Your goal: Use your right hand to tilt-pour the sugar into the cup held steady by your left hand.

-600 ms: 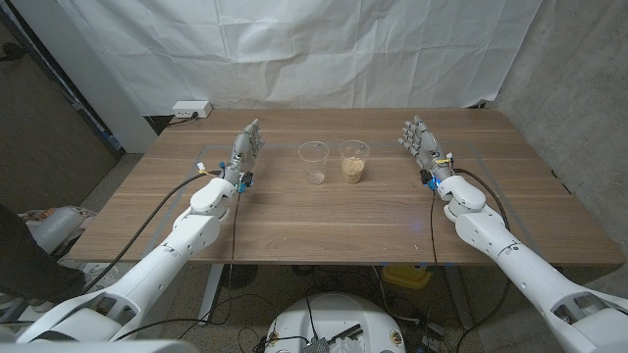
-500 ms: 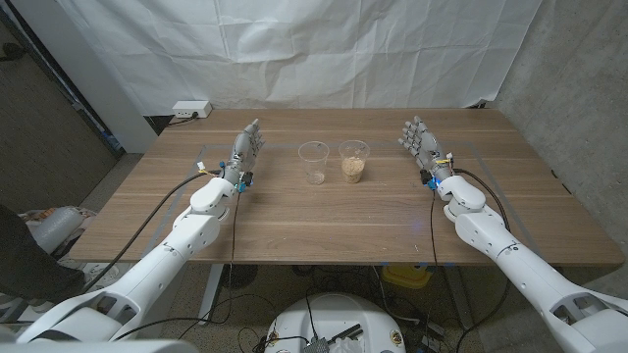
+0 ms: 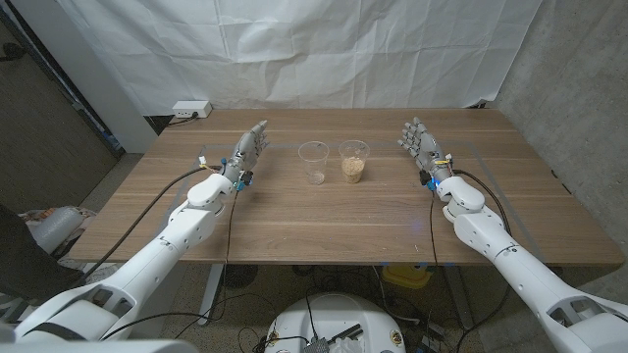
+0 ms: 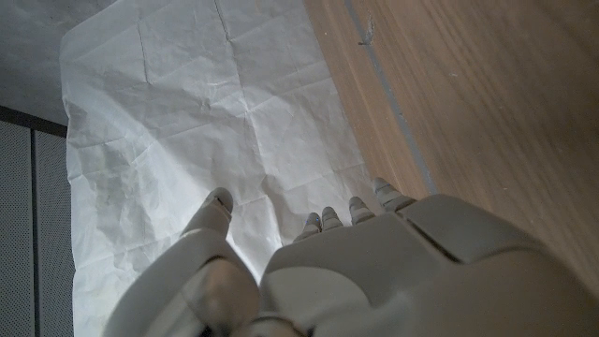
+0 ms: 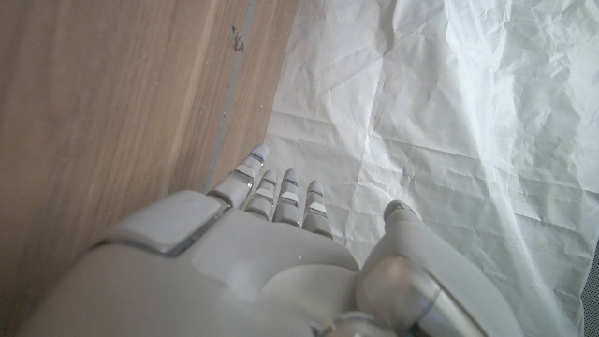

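Observation:
Two clear plastic cups stand side by side at the middle of the wooden table. The left cup (image 3: 314, 163) has only a trace of sugar at its bottom. The right cup (image 3: 354, 162) holds a layer of brown sugar. My left hand (image 3: 248, 148) is raised left of the cups, fingers apart, holding nothing, well apart from the near-empty cup. My right hand (image 3: 419, 141) stands open right of the sugar cup, also apart from it. The left wrist view shows my left hand (image 4: 309, 271) with fingers stretched out; the right wrist view shows my right hand (image 5: 271, 262) likewise.
A white cloth backdrop (image 3: 294, 49) hangs behind the table. A white power strip (image 3: 192, 110) lies at the far left corner. Cables run along both forearms. Faint tape lines (image 3: 471, 154) mark the tabletop near each hand.
My left hand has shifted slightly toward the cups. The right hand and both cups have stayed put.

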### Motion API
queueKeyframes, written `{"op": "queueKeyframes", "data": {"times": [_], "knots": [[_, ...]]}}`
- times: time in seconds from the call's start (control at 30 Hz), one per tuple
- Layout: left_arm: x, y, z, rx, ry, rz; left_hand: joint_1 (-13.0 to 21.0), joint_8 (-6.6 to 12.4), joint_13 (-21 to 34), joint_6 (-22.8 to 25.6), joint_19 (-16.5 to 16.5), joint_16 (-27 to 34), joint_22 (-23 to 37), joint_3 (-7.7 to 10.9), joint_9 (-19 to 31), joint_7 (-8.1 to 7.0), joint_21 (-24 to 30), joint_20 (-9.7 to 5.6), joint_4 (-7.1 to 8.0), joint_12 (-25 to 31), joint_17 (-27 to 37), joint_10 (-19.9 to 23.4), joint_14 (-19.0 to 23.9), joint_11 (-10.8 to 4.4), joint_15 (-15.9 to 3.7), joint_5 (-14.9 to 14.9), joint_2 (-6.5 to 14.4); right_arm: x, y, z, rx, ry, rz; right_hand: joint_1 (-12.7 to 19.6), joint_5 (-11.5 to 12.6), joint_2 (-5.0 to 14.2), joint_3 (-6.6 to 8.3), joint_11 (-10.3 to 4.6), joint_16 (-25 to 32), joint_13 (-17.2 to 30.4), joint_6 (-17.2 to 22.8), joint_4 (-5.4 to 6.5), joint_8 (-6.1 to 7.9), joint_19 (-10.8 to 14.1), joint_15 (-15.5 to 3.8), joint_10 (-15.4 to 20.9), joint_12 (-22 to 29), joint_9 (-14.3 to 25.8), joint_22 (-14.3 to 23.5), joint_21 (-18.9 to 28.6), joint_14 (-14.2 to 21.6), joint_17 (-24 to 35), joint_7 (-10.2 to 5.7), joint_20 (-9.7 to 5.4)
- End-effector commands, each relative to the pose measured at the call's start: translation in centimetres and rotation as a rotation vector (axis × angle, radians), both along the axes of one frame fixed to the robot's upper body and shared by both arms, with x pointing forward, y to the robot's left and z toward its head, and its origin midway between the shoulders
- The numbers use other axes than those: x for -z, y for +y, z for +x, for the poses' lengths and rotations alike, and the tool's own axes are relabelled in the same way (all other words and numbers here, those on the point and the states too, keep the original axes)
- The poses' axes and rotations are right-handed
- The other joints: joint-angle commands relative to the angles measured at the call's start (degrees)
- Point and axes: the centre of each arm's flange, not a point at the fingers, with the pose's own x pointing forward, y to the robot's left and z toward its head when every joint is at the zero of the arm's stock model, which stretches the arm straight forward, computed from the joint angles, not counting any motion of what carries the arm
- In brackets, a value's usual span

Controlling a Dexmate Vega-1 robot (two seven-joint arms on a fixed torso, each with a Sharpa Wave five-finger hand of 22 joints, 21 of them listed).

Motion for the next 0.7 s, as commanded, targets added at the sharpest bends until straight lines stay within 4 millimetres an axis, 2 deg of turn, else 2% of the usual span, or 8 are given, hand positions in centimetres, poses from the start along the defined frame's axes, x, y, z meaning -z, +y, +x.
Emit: {"op": "queueKeyframes", "data": {"times": [0.03,0.17,0.23,0.33,0.43,0.5,0.63,0.7], "knots": [[-0.9,0.0,0.2,0.026,-0.027,0.148,2.8,0.60,0.3,-2.6,1.0,0.6,0.2,-0.39,0.1,0.59,0.1,0.68,-3.01,1.1,0.3,0.7,2.1,0.64,0.28,0.4,-2.3,0.2,0.0,-0.2,0.007,0.006,-0.001,0.8,0.2,-0.04,0.34,0.25,0.3,0.2,0.6,-0.02,0.27,0.0,0.50,0.8,0.3,0.1,0.2,0.4,0.2,0.1,-0.26,0.38],[-1.0,-0.1,0.3,0.041,-0.040,0.170,4.7,0.75,0.4,-1.9,2.2,0.5,0.1,-1.42,0.2,1.27,0.1,0.28,-4.89,1.4,0.3,2.1,3.1,0.85,0.22,1.4,-5.1,0.1,-0.1,-0.3,0.009,0.003,-0.002,0.9,0.1,-0.05,0.41,0.21,0.3,0.2,0.7,-0.07,0.31,0.0,0.52,1.1,0.4,0.1,0.2,0.4,0.3,0.1,-0.28,0.54],[-1.2,-0.1,0.4,0.053,-0.050,0.189,6.9,0.60,0.6,-2.0,2.6,0.3,0.0,-2.74,0.2,1.75,-0.2,0.44,-6.09,1.2,0.4,2.1,3.4,1.24,0.45,3.1,-8.1,0.0,0.0,-0.3,0.010,0.001,0.002,0.9,0.1,-0.05,0.43,0.16,0.4,0.2,0.7,-0.08,0.32,0.0,0.51,1.1,0.4,0.1,0.2,0.4,0.4,0.1,-0.36,0.56],[-1.4,-0.3,0.4,0.070,-0.054,0.215,9.2,-0.02,0.7,-3.6,2.9,0.0,0.0,-4.39,0.3,2.85,-0.5,1.03,-6.53,0.9,0.5,1.5,3.0,2.15,1.29,5.5,-11.0,0.0,0.0,-0.4,0.011,0.000,-0.003,0.9,0.1,-0.06,0.47,0.22,0.4,0.2,0.8,-0.10,0.34,0.0,0.51,1.1,0.4,0.1,0.2,0.4,0.4,0.1,-0.39,0.56],[-1.6,-0.7,0.4,0.085,-0.066,0.256,10.2,-0.32,0.8,-4.7,3.2,-0.3,0.0,-5.24,0.4,3.03,-0.6,1.19,-6.56,0.6,0.5,0.8,2.4,2.52,1.56,6.8,-11.7,0.0,0.1,-0.5,0.012,0.002,-0.001,0.8,0.0,-0.08,0.49,0.23,0.4,0.2,0.9,-0.10,0.35,0.0,0.53,1.2,0.4,0.1,0.2,0.4,0.5,0.1,-0.42,0.61],[-1.7,-0.9,0.4,0.099,-0.070,0.268,11.2,-0.62,0.8,-6.0,3.2,-0.4,0.0,-6.16,0.4,3.68,-0.8,1.51,-6.58,0.3,0.5,-0.2,1.9,2.92,1.97,8.2,-12.1,0.1,0.1,-0.5,0.013,0.003,-0.001,0.8,0.0,-0.09,0.49,0.30,0.3,0.2,1.0,-0.10,0.38,0.0,0.52,1.2,0.4,0.1,0.2,0.4,0.4,0.1,-0.44,0.60],[-2.1,-1.7,0.3,0.141,-0.078,0.323,15.0,-1.20,1.3,-13.8,2.8,-0.7,0.0,-10.85,0.7,4.36,-1.8,1.06,-6.42,-0.4,0.6,-4.5,-1.1,3.51,2.10,13.8,-12.3,0.2,0.2,-0.7,0.017,0.006,-0.002,0.7,-0.1,-0.13,0.50,0.21,0.3,0.2,1.0,-0.08,0.38,0.0,0.57,1.3,0.4,0.1,0.2,0.4,0.5,0.2,-0.47,0.64],[-2.4,-2.1,0.2,0.148,-0.085,0.374,15.8,-1.30,1.4,-16.2,2.5,-0.8,0.1,-12.12,0.8,4.29,-2.0,0.87,-6.36,-0.7,0.6,-6.2,-2.2,3.51,2.07,15.1,-12.2,0.2,0.2,-0.8,0.020,0.008,-0.001,0.7,-0.1,-0.14,0.49,0.34,0.3,0.2,1.0,-0.05,0.39,0.0,0.58,1.4,0.4,0.1,0.2,0.3,0.5,0.2,-0.46,0.62]]}}
